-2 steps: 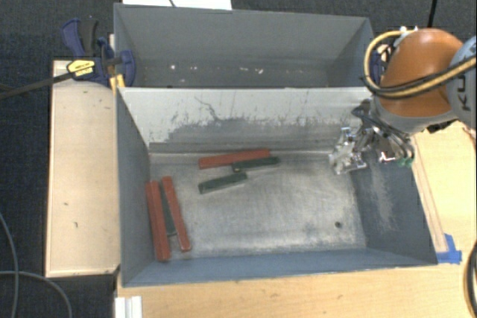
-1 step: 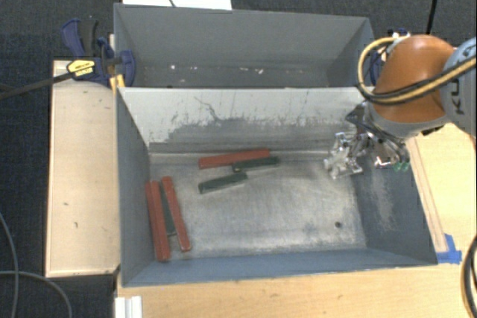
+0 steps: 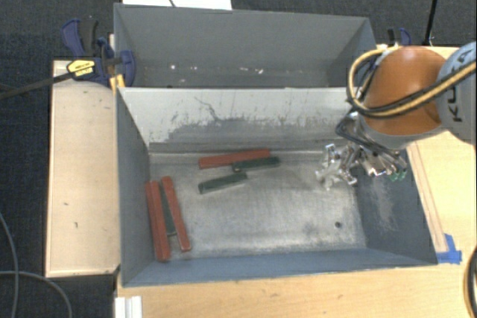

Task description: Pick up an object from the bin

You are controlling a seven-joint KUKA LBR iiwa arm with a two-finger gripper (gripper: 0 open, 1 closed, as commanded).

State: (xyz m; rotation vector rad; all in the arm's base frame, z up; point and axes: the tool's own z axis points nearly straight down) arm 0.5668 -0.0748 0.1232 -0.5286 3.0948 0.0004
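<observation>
My gripper [image 3: 330,167] hangs at the right side of the bin, just above the floor near the back right corner, with nothing between its metal fingers, which stand slightly apart. To its left, at the back middle, lie one red bar [image 3: 234,159] and two dark green bars [image 3: 237,175], close together. Two red bars with a dark green bar between them lie along the left wall, pointing front to back.
The bare bin floor stretches between the gripper and the bars. The arm with its orange cover comes in over the right rim. The bin's sloped walls rise close behind and to the right of the gripper.
</observation>
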